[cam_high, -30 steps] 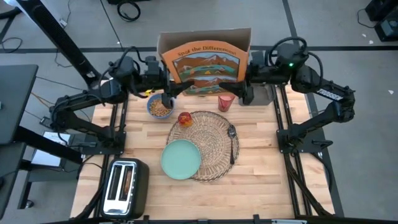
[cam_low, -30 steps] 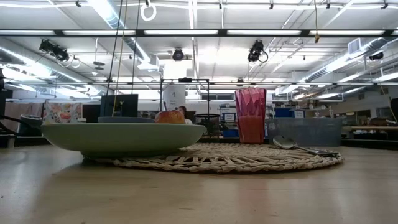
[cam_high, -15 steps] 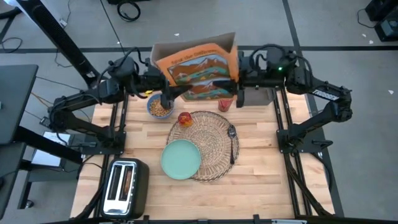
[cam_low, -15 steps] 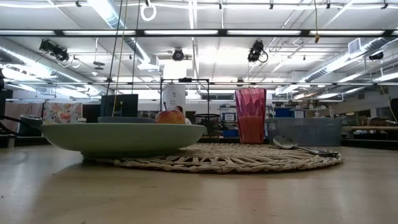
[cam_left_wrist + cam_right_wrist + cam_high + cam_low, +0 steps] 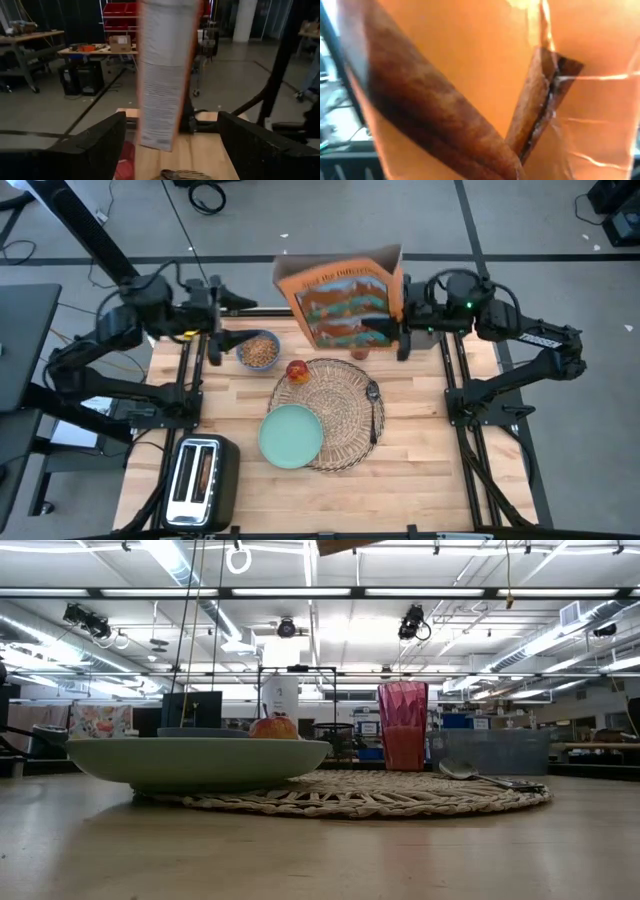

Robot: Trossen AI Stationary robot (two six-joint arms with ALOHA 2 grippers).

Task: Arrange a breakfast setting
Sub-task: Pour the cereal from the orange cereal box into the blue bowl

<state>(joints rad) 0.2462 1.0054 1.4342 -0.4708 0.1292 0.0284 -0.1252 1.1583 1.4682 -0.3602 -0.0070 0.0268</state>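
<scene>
Reaching in from the desk's far-left edge, the left gripper (image 5: pixel 213 332) hangs with jaws spread and empty beside the small blue bowl (image 5: pixel 259 351) of cereal. On the pale wooden desk (image 5: pixel 420 430) the red apple (image 5: pixel 296 370), pale teal plate (image 5: pixel 291 434) and dark spoon (image 5: pixel 374 408) lie on the round woven wicker placemat (image 5: pixel 340 415). The tall orange cereal box (image 5: pixel 345 298), its title unreadable, is lifted above the translucent red cup (image 5: pixel 403 726), jaws of the right gripper (image 5: pixel 398 332) pinching its edge. A silver toaster (image 5: pixel 198 478) sits front-left; beyond lies a workshop with ceiling lights.
</scene>
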